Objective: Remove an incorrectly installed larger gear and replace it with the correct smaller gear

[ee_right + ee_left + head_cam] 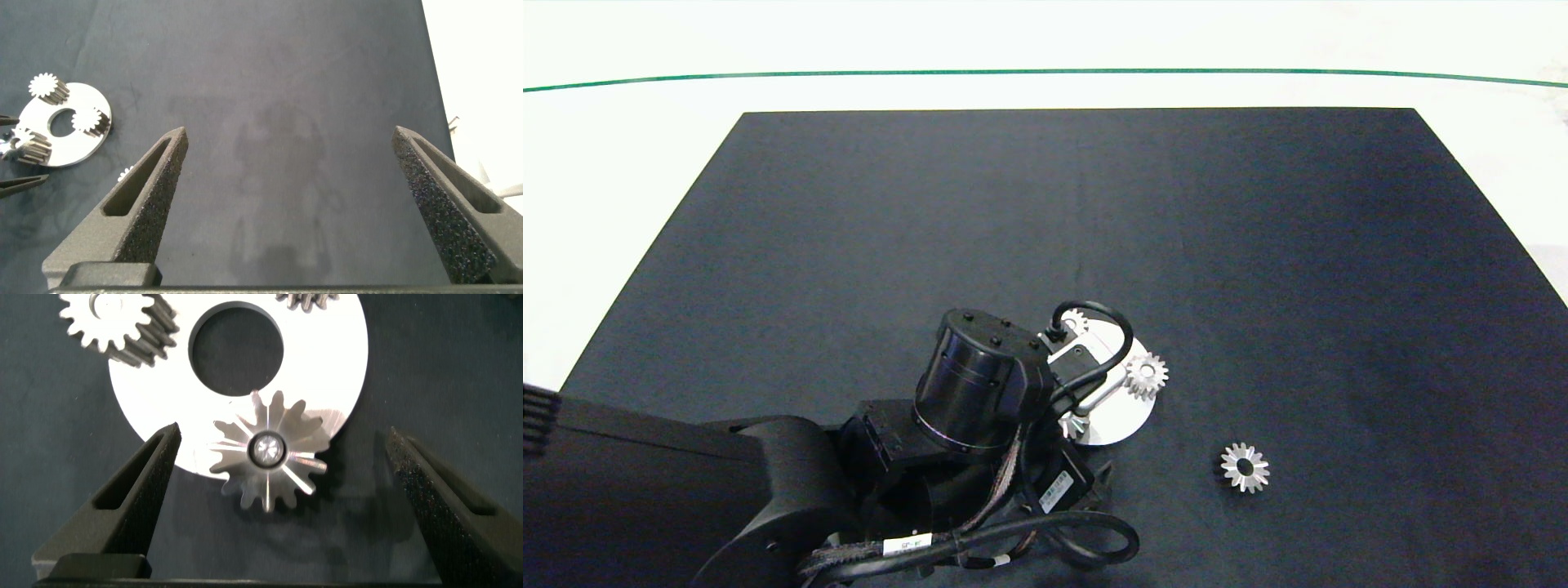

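The larger gear (pixel 270 451), a star-like silver gear with long splayed teeth, sits on the edge of a round silver plate (pixel 327 367). My left gripper (pixel 283 431) is open, one finger on either side of the gear and not touching it. In the head view the left arm (pixel 980 384) covers most of the plate (pixel 1123 416), and only a bit of the larger gear (pixel 1074 425) shows. The smaller gear (pixel 1245 467), flat with short teeth and a wide dark hole, lies on the mat to the plate's right. My right gripper (pixel 290 131) hangs open over bare mat, far from the plate (pixel 65 122).
Two chunky pinions (pixel 114 327) (pixel 306 300) stand on the plate beside its big centre hole (pixel 237 347). One pinion (pixel 1147 376) shows at the plate's right rim in the head view. The black mat (pixel 1258 245) lies on a white table whose edge runs past it.
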`<state>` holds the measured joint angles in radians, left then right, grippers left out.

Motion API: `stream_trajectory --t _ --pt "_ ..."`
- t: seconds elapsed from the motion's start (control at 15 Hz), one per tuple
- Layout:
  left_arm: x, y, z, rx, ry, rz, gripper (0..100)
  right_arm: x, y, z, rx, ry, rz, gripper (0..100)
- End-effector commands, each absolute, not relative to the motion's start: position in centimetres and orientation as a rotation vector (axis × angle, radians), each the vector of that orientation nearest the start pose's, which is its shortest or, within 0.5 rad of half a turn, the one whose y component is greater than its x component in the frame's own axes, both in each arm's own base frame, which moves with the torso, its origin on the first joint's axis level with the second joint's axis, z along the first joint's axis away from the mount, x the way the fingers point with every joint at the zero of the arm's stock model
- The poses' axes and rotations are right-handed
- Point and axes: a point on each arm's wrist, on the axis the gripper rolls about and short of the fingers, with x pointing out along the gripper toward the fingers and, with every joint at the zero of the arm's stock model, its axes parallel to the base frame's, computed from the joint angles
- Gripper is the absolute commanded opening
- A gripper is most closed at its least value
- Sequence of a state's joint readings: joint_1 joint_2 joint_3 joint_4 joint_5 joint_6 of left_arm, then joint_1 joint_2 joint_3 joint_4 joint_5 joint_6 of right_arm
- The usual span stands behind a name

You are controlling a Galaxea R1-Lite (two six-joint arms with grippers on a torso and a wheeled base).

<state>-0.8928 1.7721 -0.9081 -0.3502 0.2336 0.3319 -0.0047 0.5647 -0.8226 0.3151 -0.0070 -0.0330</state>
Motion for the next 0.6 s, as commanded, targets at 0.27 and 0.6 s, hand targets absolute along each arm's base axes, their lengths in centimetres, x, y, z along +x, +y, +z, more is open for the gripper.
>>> stream_trajectory --t 0.27,0.6 --pt "20.72 -24.83 15.9 0.602 0.333 -0.699 96 -0.12 -0.01 27.23 -0.034 0.06 -0.01 100" --pt "20.77 -24.64 16.09 0.601 0.333 -0.691 86 -0.12 -0.01 27.23 -0.034 0.06 -0.01 100"
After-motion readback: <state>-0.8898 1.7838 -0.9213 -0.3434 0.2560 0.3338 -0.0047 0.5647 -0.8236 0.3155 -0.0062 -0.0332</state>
